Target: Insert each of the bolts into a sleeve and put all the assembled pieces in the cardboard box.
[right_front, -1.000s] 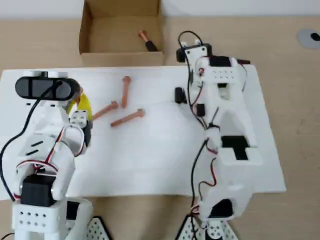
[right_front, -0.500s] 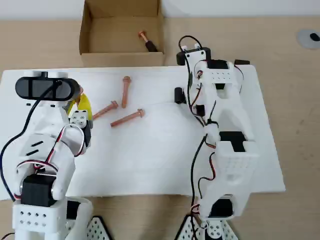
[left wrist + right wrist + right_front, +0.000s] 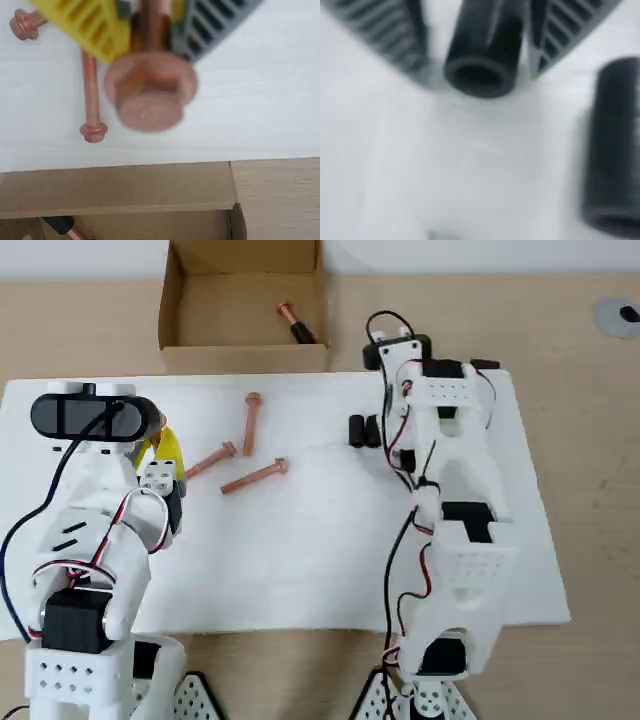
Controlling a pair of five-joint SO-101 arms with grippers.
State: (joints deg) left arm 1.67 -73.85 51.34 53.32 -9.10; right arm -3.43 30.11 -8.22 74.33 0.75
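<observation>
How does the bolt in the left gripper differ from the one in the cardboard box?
The held bolt is bare; the boxed bolt wears a black sleeve. The held bolt sits clamped in the left gripper over the white sheet; the boxed bolt lies loose on the cardboard box floor. Both are copper-coloured with a round head.

right wrist view | I see my right gripper (image 3: 479, 62) straddling a black sleeve (image 3: 482, 45), its open end facing me | ribbed grey fingers (image 3: 385, 30): one close against the sleeve, the other with a sliver of white between | second black sleeve (image 3: 615, 145) lies nearby on the white table (image 3: 445, 175)
</observation>
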